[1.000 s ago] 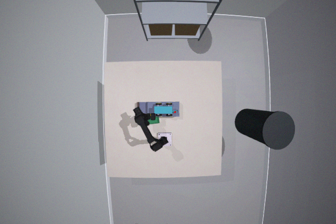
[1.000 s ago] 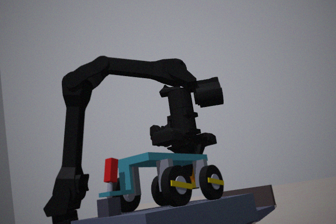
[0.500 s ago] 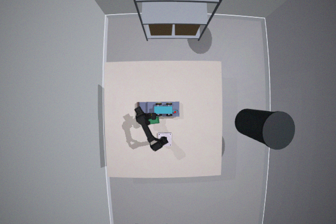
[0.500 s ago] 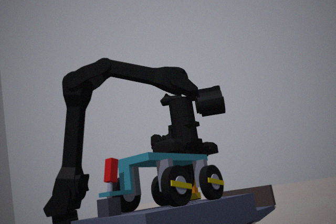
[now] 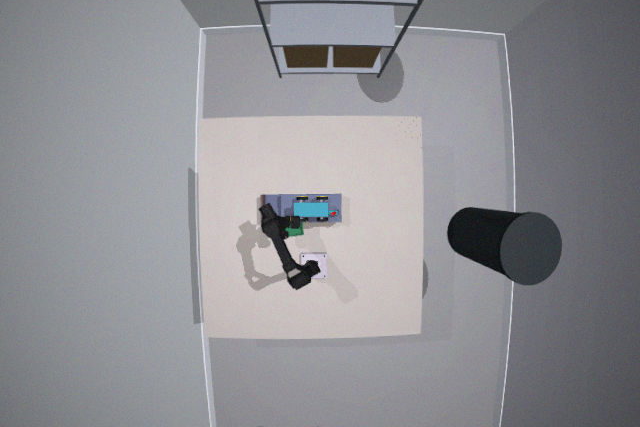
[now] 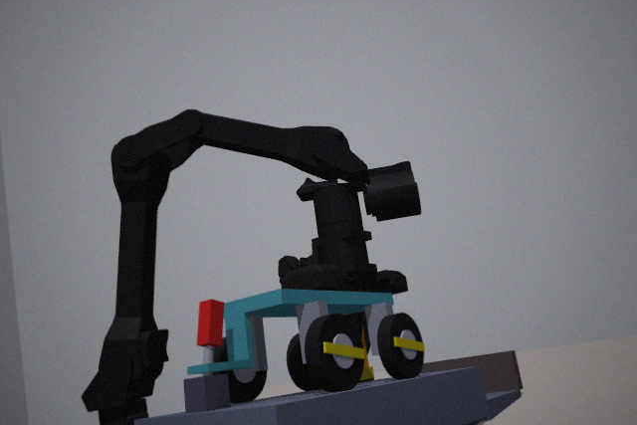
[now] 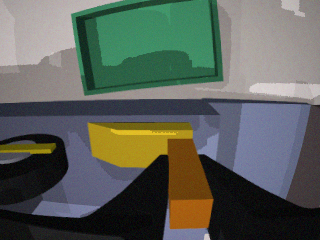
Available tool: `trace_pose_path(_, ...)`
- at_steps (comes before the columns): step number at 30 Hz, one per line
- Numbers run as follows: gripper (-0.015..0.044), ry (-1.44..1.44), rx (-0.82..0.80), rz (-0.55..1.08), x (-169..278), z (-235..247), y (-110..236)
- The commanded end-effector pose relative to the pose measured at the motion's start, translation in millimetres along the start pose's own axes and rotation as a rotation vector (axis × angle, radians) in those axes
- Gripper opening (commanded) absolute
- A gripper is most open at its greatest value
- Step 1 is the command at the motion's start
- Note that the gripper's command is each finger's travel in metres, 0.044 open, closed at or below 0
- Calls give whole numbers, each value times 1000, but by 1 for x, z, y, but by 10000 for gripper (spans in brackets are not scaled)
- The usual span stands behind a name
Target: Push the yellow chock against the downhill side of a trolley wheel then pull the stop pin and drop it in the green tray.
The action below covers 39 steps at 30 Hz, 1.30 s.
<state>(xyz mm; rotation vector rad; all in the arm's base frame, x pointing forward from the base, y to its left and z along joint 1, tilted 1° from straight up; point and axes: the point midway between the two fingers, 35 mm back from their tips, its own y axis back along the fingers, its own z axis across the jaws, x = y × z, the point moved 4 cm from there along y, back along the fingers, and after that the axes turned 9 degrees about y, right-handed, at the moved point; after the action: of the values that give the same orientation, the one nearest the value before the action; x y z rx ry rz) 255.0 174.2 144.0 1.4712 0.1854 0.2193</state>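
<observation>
A: Here, in the wrist view, our gripper [image 7: 190, 227] is pinching the chock's orange handle [image 7: 188, 183], the yellow chock [image 7: 136, 143] low on the grey ramp [image 7: 260, 147] with a black trolley wheel [image 7: 30, 167] at nine o'clock and the green tray [image 7: 150, 40] at twelve.

B: And from the side we see the trolley [image 6: 309, 299] on the slope, the red-headed stop pin [image 6: 210, 322] upright at its nine o'clock end, untouched.

A: Right. We judge the chock is not yet seated; a gap seems to separate it from the tyre.

B: So we slide it toward nine o'clock, base flat on the ramp, until rubber meets rubber, gently, so we nudge nothing.

A: We release only once it is wedged; the pin waits until then.
</observation>
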Motion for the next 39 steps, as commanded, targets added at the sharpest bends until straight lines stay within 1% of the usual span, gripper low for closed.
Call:
trace_pose_path(1,0,3,-2,5,-1,5,0)
trace_pose_path(34,0,3,-4,5,-7,32,0)
trace_pose_path(39,0,2,4,1,-7,26,0)
